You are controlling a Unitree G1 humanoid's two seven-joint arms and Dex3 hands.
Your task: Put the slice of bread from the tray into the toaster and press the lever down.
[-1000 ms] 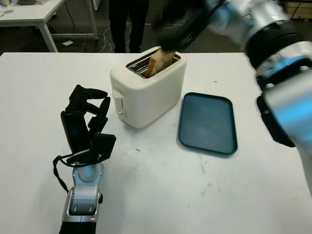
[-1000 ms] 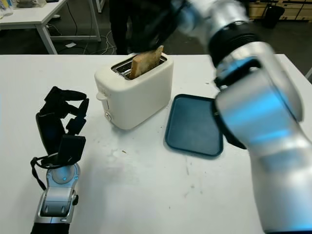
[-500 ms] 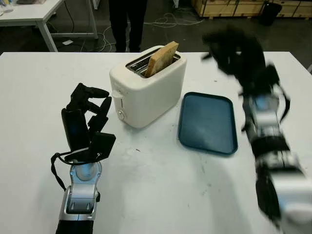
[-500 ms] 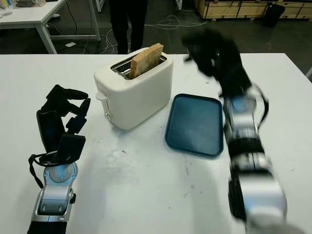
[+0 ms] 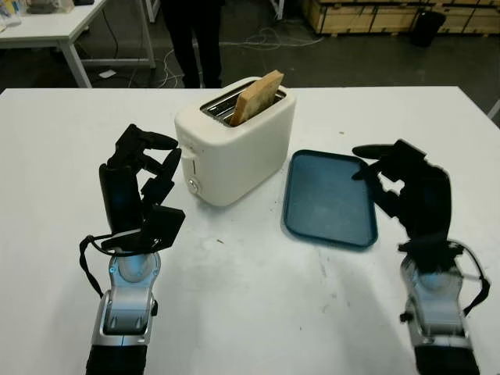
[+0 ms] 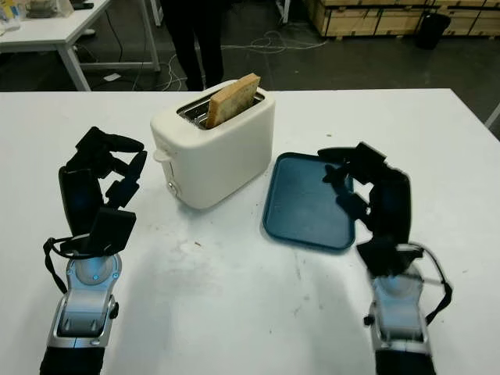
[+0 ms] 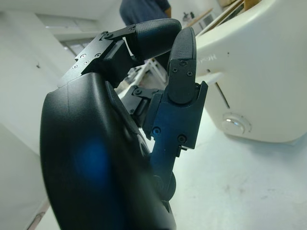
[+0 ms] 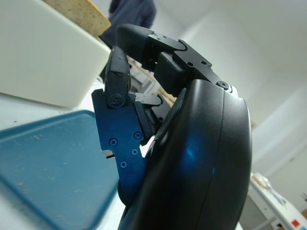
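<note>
Currently, scene by scene:

Bread: 1 slice of bread [image 5: 256,96] is standing tilted in a slot of the toaster [image 5: 234,141], its upper half sticking up above the rim and leaning toward the tray side.

Toaster: white body, sitting on the white table [image 5: 258,312] with its slots running diagonally away from the robot; the lever [image 5: 187,152] is showing on the narrow end facing the left hand, near the top of its slit, with a round knob [image 5: 193,184] below it.

Tray: the dark blue tray [image 5: 332,199] is lying flat just beside the toaster on its right, carrying nothing but crumbs.

Left hand: the left hand [image 5: 141,187] is holding upright over the table, near the toaster's lever end but apart from it; its 3 fingers are curling inward around nothing. The wrist view is showing the fingers [image 7: 184,81] bent toward the palm, with the toaster's knob and lever slit just beyond them.

Right hand: the right hand [image 5: 406,191] is standing upright at the tray's right edge, well apart from the bread, with the whole tray between it and the toaster; its fingers [image 8: 117,76] are curling over and gripping nothing.

Person: a person [image 5: 191,35] in dark trousers is standing beyond the far edge of the table, behind the toaster.
</note>
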